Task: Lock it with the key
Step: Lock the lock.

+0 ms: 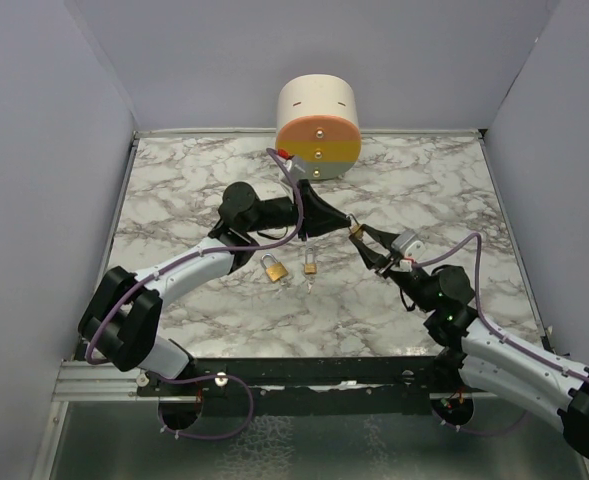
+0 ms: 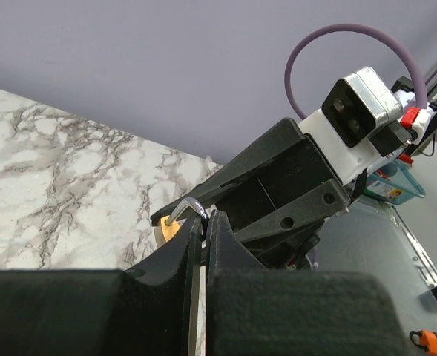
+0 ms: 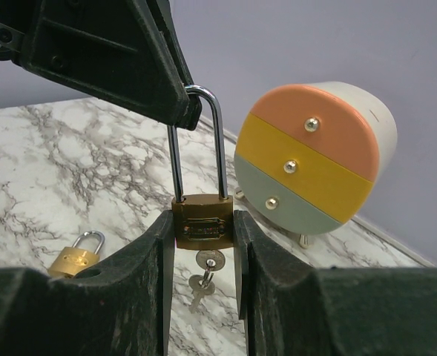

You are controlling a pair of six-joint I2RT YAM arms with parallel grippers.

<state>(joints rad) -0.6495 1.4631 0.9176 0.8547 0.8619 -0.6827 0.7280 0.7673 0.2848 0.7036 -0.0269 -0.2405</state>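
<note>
Brass padlock [image 3: 203,222]: body clamped upright between the pads of the right gripper [image 3: 203,231], jaws part-closed to the width of the body, lifted clear of the marble table [image 3: 62,163].

Steel shackle [image 3: 219,141]: rising straight above those fingers, crown pinched in the tightly closed tips of the left gripper [image 2: 203,220]. Both legs apparently entering the body; latched or not, impossible to tell.

Key [image 3: 210,260]: seated in the keyway on the underside, hanging just below the right fingertips, with a second key [image 3: 197,285] dangling from it on a ring. Neither gripper on the key.

Step in hand, by judgement: closing the shackle, then turning the key.

Handling notes:
- Hold the body square and firm in the right fingers.
- Press the shackle straight down along its legs with the left, no sideways lean, to avoid binding or levering the body out of the pads.
- Free the left gripper only after seating the shackle.
- Bring it under the right fingers to pinch the key bow flat-on, clear of the dangling spare, and turn without pulling downward.
- Risk: slick brass faces, body twisting in the grip.

Also present:
- Spare padlock [image 3: 77,256] on the table, low to the left of the right fingers.
- Another small brass padlock [image 1: 310,266] near it.
- Round drawer unit [image 3: 314,159], with orange, yellow and grey-green fronts, beyond and to the right.
</note>
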